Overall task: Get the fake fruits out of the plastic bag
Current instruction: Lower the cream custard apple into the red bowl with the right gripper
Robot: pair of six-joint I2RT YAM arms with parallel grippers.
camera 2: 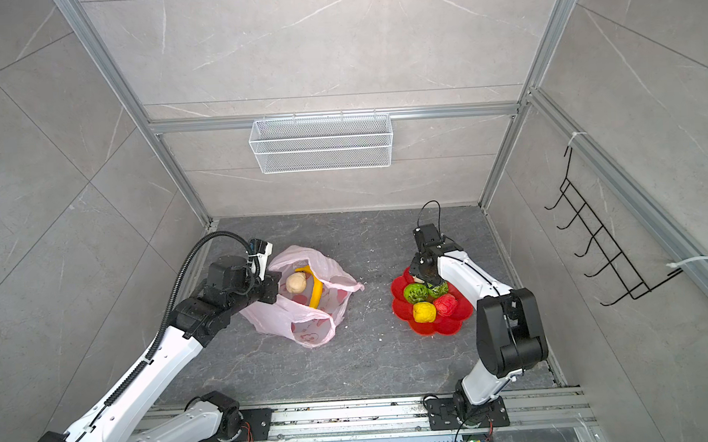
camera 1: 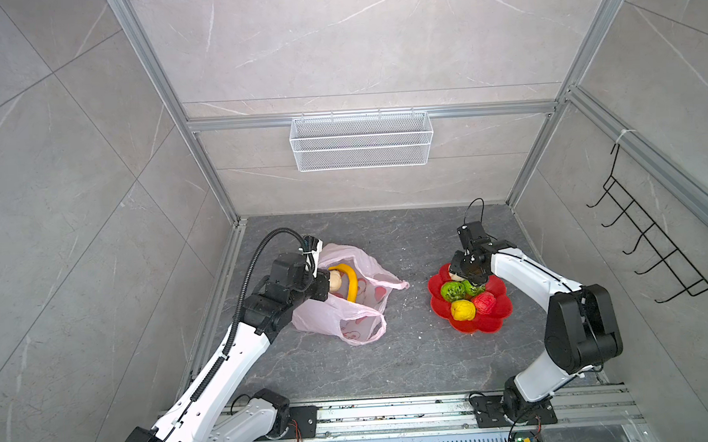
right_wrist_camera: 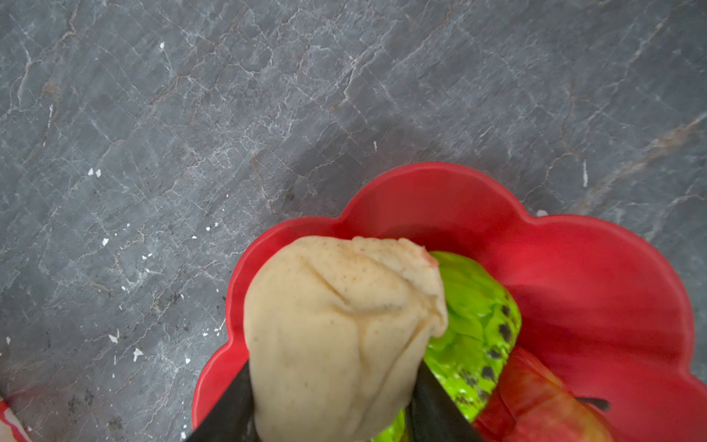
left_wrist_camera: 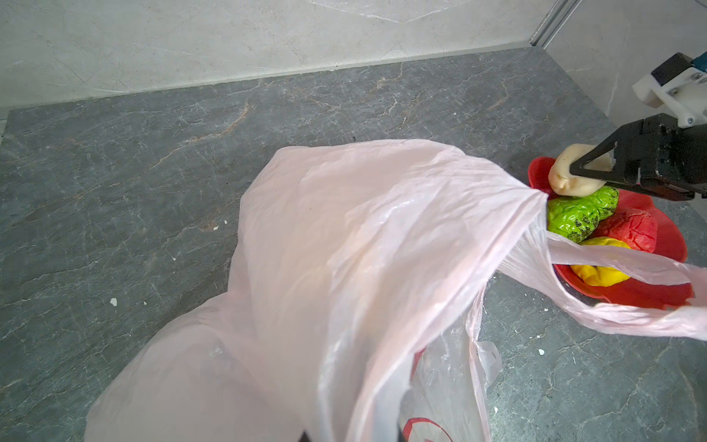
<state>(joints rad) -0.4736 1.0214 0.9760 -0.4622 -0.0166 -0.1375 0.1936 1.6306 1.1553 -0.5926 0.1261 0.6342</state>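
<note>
Top views, left gripper: pressed together at the rim of the plastic bag, pinching the film. The fingertips are hidden in it and the bag's mouth stands open.
Top views, ahead of the left gripper: a second cream lump sits just off its tip inside the bag, with the banana curving just beyond.
Top views, right gripper: points down, part-spread around a cream lump that it mostly covers.
Top views, under the right gripper: red plate carrying the green balls, a yellow lump and a red fruit.
Top views, bag print: red fruit shapes; any lettering is too small to tell.
Left wrist, plastic bag: drapes right in front of the left gripper, whose fingers are hidden.
Left wrist, right gripper: one black finger lies across the cream lump, above the red plate. A bag handle crosses the yellow lump.
Right wrist, fingers: clamp the cream lump from both sides.
Right wrist, beyond the lump: a green ball and the red fruit lie on the red plate.
</note>
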